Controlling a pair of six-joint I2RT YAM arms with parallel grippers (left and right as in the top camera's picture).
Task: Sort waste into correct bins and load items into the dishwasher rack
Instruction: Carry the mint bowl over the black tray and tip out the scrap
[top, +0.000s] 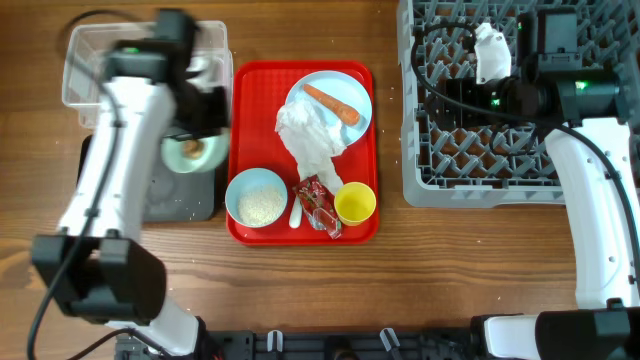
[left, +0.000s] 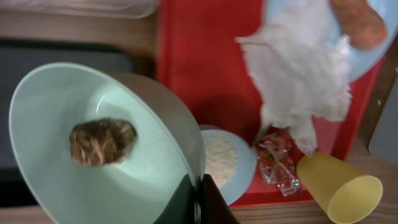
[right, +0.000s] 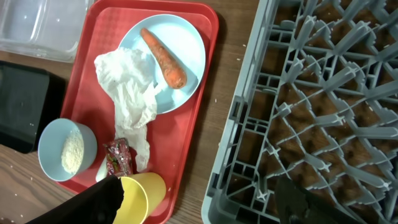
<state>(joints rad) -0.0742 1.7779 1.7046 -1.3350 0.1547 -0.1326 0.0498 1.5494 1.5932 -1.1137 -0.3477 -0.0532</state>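
Left hand (left: 199, 194) clamps rim of pale teal plastic bowl (left: 152, 155) at 1 o'clock, tilted above shallow black tray (top: 188, 200). Rigid, light, slick; small brown scrap (left: 101, 141) probably sticky. Right hand (right: 199, 186) spread, empty.

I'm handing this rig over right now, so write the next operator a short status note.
Left gripper shut on tilted teal bowl, brown scrap inside, above black tray.
Right gripper open, empty, over rack.
On red tray: plate with carrot and napkin, rice bowl, wrapper, spoon, yellow cup.
No dishes visible in rack; all sorting left.
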